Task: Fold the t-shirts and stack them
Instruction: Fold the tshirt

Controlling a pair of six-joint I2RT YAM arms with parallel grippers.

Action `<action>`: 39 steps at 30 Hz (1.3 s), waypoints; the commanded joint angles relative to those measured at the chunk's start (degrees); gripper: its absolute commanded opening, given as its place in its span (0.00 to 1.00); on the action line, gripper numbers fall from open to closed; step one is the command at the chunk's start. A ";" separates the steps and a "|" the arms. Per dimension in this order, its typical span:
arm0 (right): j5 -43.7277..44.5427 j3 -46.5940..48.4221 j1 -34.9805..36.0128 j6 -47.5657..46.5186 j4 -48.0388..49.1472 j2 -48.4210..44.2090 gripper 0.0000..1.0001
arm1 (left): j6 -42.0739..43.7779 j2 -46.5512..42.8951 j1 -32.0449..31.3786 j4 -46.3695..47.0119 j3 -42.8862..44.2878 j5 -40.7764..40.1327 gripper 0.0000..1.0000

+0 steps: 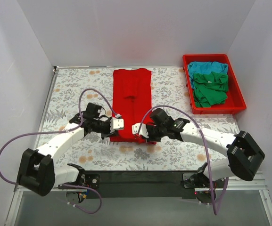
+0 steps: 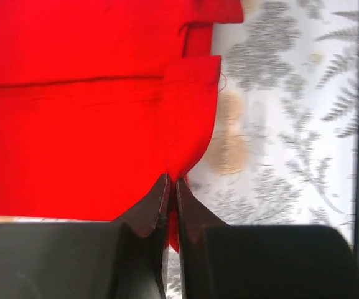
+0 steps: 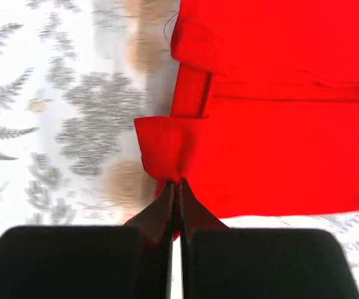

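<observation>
The red t-shirt lies folded into a long narrow strip down the middle of the table. My left gripper is shut on its near left corner, cloth pinched between the fingers. My right gripper is shut on its near right corner. The red cloth fills much of both wrist views. The turquoise t-shirt and the green t-shirt lie crumpled in the red plastic tray at the far right.
The table wears a grey fern-print cloth with brown stains. White walls enclose the back and sides. A purple cable loops over each arm.
</observation>
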 commanded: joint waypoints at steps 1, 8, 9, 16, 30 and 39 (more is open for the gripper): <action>-2.94 5.96 -3.33 -5.93 -2.70 2.61 0.01 | 1.88 5.51 4.66 0.58 6.18 3.46 0.00; -6.90 17.47 -12.72 -13.76 -3.84 12.80 0.01 | 3.29 16.76 8.53 7.52 14.44 3.29 0.00; -7.17 18.79 -13.35 -15.16 -4.01 13.95 0.01 | 3.73 18.34 8.97 7.70 15.68 3.20 0.00; -8.75 28.19 -18.09 -20.17 -4.90 24.41 0.01 | 4.26 30.48 11.96 10.43 26.14 2.67 0.00; -8.84 45.51 -22.76 -24.31 -5.51 40.58 0.01 | 5.22 44.90 14.16 14.73 38.71 0.47 0.00; -8.23 51.93 -23.81 -25.37 -5.34 45.85 0.01 | 5.58 48.59 14.51 15.97 41.79 -0.23 0.00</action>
